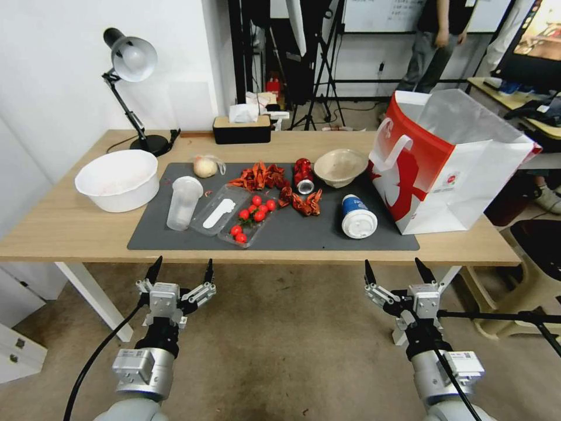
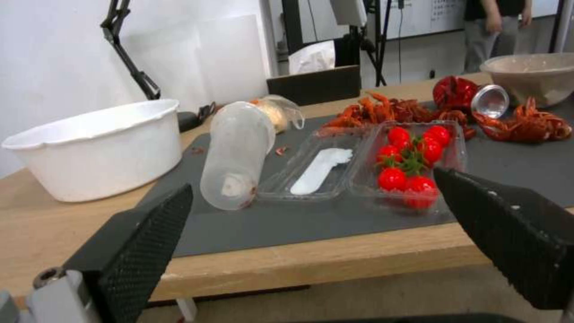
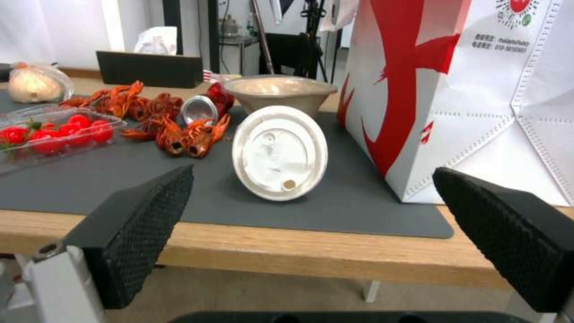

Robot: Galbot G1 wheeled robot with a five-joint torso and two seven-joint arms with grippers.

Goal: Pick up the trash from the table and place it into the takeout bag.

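Two bowls [image 1: 118, 178] beside scattered trash [image 1: 304, 175]

The long light-wood desk [image 1: 70, 234] has a smooth, matt grain, and the large dark grey rectangular mat [image 1: 292, 234] on it looks flat and dull. The boxy white-and-red takeout bag [image 1: 467, 187] is of a dimpled, woven-looking paper. The crushed red drink can [image 1: 303, 173] is glossy metal with a bright silver end. The clear plastic cup [image 1: 183, 202] is cloudy and smooth; the blue-and-white paper cup [image 1: 356, 215] carries a matt white plastic lid. The beige bowl [image 1: 340, 166] looks dull and fibrous.
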